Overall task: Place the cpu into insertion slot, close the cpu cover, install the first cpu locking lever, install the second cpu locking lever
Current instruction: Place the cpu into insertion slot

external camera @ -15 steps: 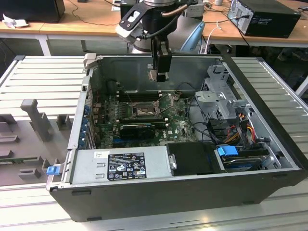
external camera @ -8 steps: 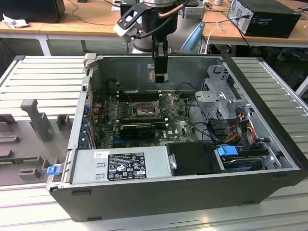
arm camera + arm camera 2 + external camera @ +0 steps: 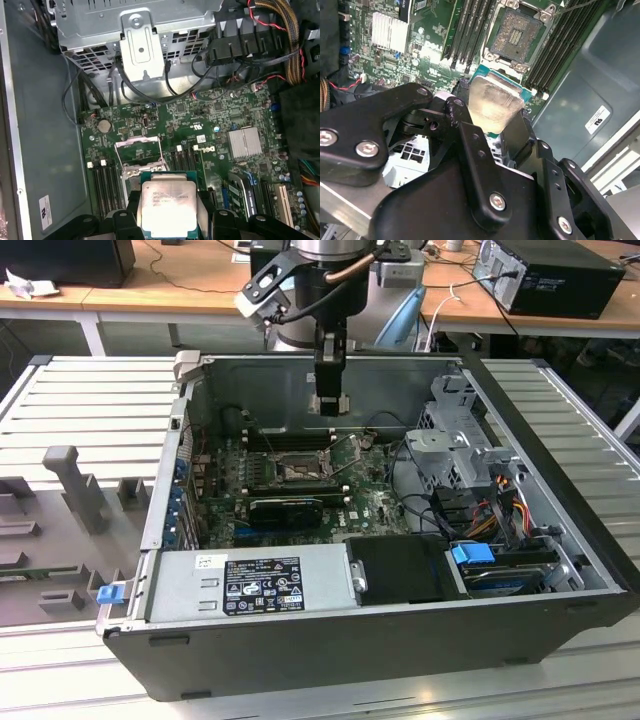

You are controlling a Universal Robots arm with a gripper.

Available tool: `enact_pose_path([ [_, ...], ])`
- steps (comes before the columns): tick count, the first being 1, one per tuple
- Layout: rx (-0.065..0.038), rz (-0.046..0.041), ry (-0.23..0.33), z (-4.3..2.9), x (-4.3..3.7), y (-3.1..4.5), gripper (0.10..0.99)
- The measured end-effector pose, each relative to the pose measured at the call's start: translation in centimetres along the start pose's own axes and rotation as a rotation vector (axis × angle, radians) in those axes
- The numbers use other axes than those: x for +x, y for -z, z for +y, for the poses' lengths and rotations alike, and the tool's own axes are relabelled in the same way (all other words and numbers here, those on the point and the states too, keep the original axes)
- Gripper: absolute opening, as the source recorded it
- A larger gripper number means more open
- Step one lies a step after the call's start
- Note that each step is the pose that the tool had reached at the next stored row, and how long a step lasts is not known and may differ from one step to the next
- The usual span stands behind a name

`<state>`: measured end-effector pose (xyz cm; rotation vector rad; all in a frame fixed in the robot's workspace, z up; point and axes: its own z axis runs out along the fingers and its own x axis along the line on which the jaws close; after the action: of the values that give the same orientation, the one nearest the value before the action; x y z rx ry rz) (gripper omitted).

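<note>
The end effector (image 3: 330,406) hangs over the far side of the open computer case, clenched on the cpu (image 3: 167,207) by opposite edges, above and apart from the insertion slot (image 3: 517,35), whose cpu cover (image 3: 137,150) appears swung open, leaving the socket bare to receive it.

From where I stand, the insertion slot (image 3: 298,472) sits on the circuit board (image 3: 375,505) inside the open computer case (image 3: 330,640). The gripper (image 3: 329,405) hangs above the slot, with the cpu (image 3: 167,205) clamped between its fingers, apart from it. Memory slots (image 3: 470,30) flank the slot on two sides. A long card (image 3: 288,508) lies just beside it, toward the power supply (image 3: 255,585). The drive cage (image 3: 460,450) stands to the slot's right in the exterior view.
</note>
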<state>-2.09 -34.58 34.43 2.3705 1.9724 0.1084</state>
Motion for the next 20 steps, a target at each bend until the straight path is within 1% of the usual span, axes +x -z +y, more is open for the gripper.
enact_pose_path([
  [9, 0.0, -0.001, -0.002, -0.12, 0.0, -1.3, 0.525],
  [11, -0.001, -0.0058, -0.057, -0.14, 0.0, -1.47, 0.525],
  [12, -0.001, -0.0074, -0.076, -0.14, 0.0, -1.56, 0.525],
  [15, -0.001, -0.0081, -0.082, -0.19, -0.01, -2.05, 0.525],
  [20, 0.002, -0.0088, -0.084, -0.21, -0.02, -2.35, 0.525],
])
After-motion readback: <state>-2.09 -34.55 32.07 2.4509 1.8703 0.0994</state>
